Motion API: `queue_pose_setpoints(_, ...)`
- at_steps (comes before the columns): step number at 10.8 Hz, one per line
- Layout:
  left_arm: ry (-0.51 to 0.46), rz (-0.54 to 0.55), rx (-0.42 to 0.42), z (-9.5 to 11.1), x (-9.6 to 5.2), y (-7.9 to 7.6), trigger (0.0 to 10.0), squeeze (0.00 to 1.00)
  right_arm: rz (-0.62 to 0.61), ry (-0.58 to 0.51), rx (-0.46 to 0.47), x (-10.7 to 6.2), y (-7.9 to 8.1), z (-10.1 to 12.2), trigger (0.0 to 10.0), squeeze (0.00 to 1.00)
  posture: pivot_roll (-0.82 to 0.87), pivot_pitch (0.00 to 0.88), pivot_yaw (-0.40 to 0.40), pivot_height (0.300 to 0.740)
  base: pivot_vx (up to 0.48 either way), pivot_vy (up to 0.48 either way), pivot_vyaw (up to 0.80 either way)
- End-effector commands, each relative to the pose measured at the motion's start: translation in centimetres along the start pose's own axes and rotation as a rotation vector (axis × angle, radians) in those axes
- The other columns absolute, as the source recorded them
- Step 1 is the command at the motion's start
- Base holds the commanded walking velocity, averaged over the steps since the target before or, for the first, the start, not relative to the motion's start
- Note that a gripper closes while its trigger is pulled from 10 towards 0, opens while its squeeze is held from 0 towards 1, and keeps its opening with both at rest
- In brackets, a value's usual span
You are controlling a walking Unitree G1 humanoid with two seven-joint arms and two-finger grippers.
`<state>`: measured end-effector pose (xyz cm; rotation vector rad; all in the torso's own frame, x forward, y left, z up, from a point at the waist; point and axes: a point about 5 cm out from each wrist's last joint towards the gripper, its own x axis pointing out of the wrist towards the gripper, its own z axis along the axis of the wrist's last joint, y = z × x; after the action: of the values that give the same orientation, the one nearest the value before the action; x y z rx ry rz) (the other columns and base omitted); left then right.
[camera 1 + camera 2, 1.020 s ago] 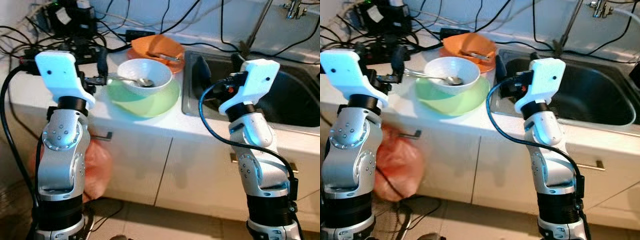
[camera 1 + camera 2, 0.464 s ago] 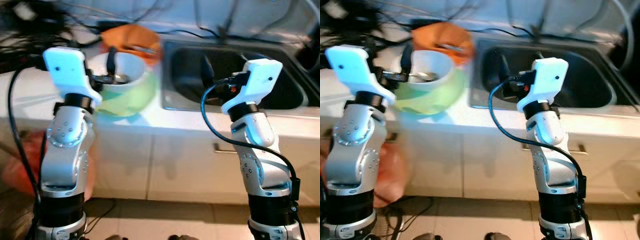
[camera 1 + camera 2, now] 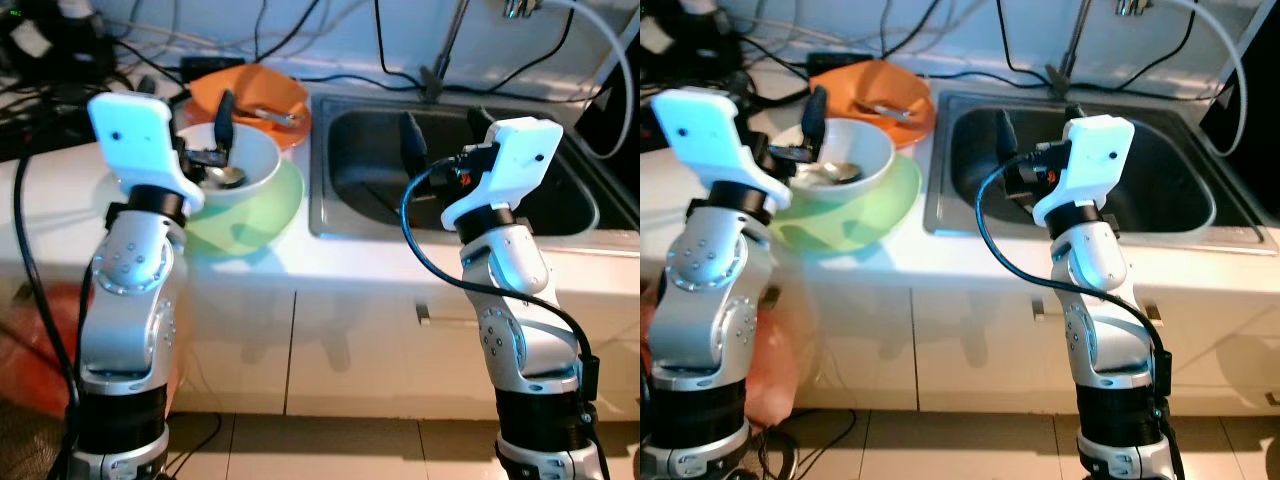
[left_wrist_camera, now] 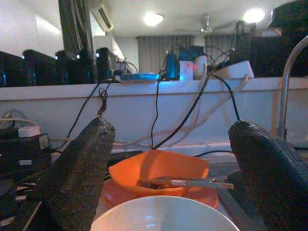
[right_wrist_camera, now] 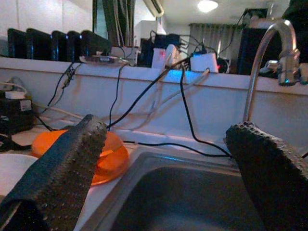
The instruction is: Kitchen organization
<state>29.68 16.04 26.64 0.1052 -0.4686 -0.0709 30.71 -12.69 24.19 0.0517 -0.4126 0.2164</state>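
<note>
Little looks done: the white bowl (image 3: 235,168) with its spoon (image 3: 228,178) sits on the green plate (image 3: 262,205) near the counter's front edge. Left gripper (image 3: 222,135) hovers above, fingers spread; right gripper (image 3: 440,130), released, over the sink (image 3: 330,215).

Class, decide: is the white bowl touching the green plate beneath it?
Touching. In the left eye view the white bowl sits directly on the green plate, no gap showing.

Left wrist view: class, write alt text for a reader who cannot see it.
Two open black gripper fingers frame an angular orange bowl holding a metal utensil, with a white bowl's rim just below. Black cables trail down the white wall behind.
</note>
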Motion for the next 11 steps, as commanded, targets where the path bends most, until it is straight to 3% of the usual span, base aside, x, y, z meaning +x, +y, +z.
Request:
queue_pose_setpoints(1,-0.01,-0.009,0.011,0.19,0.2,-0.11,10.0,0.0,-0.007,-0.013,-0.011,0.13,-0.15,0.34,10.0,0.0,0.06,0.071,-0.068,0.74,0.48,0.0,0.0)
queue_pose_setpoints(4,-0.024,0.001,-0.002,0.36,0.29,0.03,10.0,0.0,-0.005,-0.014,-0.012,0.12,-0.1,0.34,10.0,0.0,0.06,0.073,-0.069,0.74,0.439,0.0,0.0)
queue_pose_setpoints(11,-0.013,0.052,0.0,0.1,-0.05,0.66,10.0,0.0,0.009,-0.012,-0.009,0.3,0.18,0.19,10.0,0.0,0.07,0.073,-0.074,0.74,0.0,0.0,0.0)
